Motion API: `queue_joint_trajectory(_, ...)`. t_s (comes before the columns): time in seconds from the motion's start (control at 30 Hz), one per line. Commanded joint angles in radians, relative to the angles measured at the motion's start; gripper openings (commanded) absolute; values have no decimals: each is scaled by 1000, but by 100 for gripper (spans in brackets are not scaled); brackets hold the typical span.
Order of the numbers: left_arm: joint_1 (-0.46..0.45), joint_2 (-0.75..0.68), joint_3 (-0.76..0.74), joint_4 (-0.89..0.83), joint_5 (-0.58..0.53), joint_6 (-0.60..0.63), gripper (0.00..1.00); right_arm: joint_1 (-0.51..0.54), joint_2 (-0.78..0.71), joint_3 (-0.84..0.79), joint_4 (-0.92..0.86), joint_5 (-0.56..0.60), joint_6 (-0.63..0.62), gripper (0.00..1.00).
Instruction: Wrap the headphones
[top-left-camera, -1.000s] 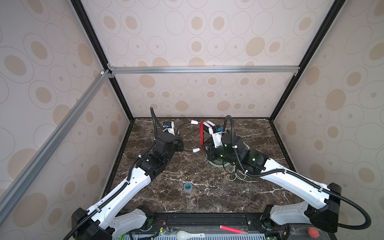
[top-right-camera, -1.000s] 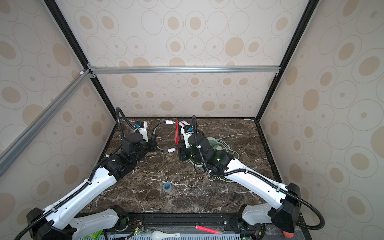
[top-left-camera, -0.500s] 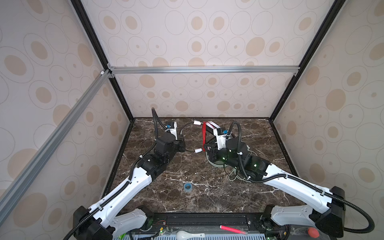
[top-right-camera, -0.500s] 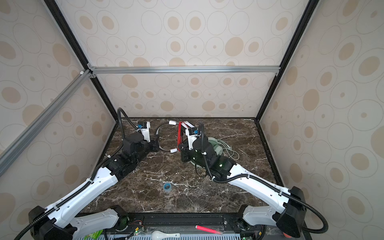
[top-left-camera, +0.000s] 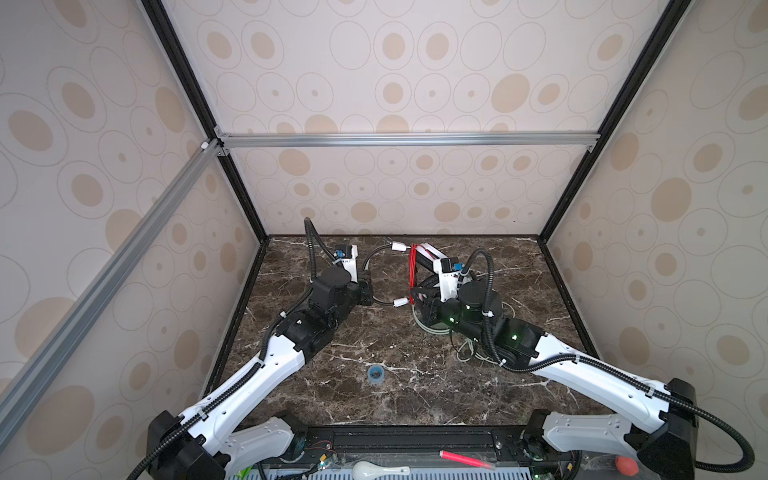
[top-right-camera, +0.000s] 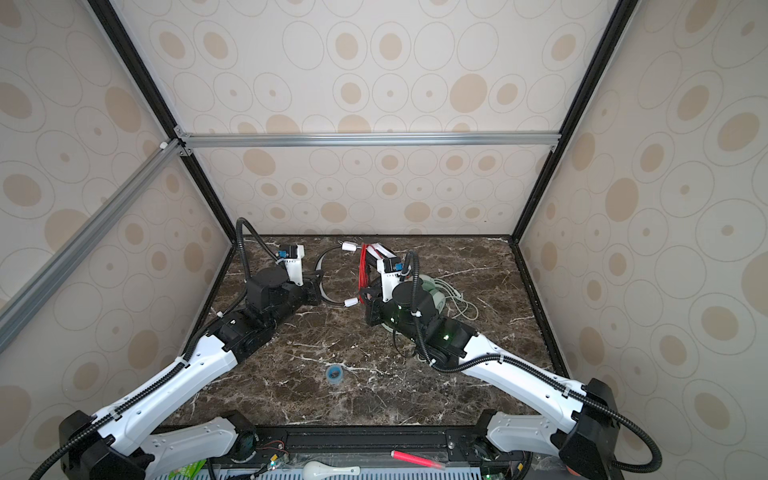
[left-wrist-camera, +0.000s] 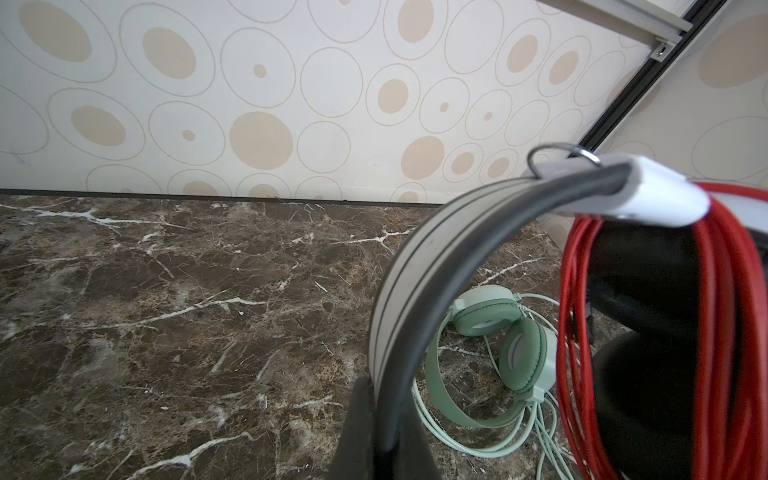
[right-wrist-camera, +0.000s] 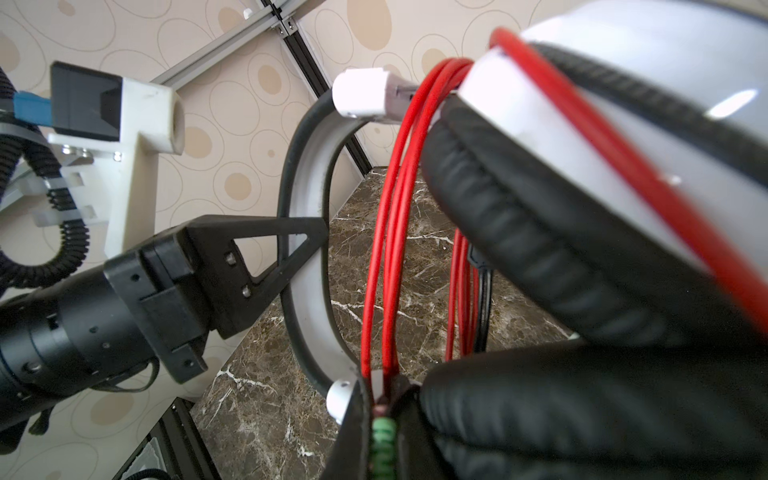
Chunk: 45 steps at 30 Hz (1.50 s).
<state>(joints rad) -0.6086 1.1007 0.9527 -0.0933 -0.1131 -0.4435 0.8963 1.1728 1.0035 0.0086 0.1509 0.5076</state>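
White-and-black headphones (top-left-camera: 424, 254), red cord (top-left-camera: 412, 270) coiled round the earcups (right-wrist-camera: 540, 249); left gripper (right-wrist-camera: 316, 237) jaws clamp headband (left-wrist-camera: 395, 299), right gripper (right-wrist-camera: 380, 395) jaws pinch cord.

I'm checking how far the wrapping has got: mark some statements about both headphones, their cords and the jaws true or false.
1. The left gripper is shut on the headband. True.
2. The red cord lies loose on the table. False: it is looped around the ear cups, up off the table.
3. The mint headphones lie on the table, in no gripper. True.
4. The mint cord is wound round its headphones. False: it lies loose on the table.
5. The right gripper is open and empty. False: its jaws are shut on the red cord.
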Motion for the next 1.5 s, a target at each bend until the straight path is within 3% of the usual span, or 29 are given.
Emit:
queue_joint_trajectory(0.0, -32, -34, -20, -69, 146, 49, 0, -51, -45, 40, 141, 141, -15, 0)
queue_joint_trajectory(0.2, -31, -35, -6, -66, 136, 8, 0, -50, -6, 119, -74, 139, -9, 2)
queue_joint_trajectory(0.33, -32, -38, 4, -59, 143, -22, 0, -50, -10, 110, -126, 167, -2, 6)
queue_joint_trajectory(0.67, -29, -17, 56, -129, 151, -73, 0, -50, -2, 153, -221, 178, -39, 31)
queue_joint_trajectory(0.97, -27, 21, 117, -246, 131, -101, 0, -50, -17, 159, -250, 159, -72, 31)
queue_joint_trajectory(1.07, -21, 42, 147, -296, 107, -106, 0, -50, -23, 152, -232, 123, -98, 32)
queue_joint_trajectory(1.27, -6, 52, 176, -312, 68, -123, 0, -48, -16, 131, -154, -54, -149, 40)
queue_joint_trajectory(1.47, 6, 65, 224, -333, 39, -125, 0, -47, -30, 150, -153, -140, -214, 55)
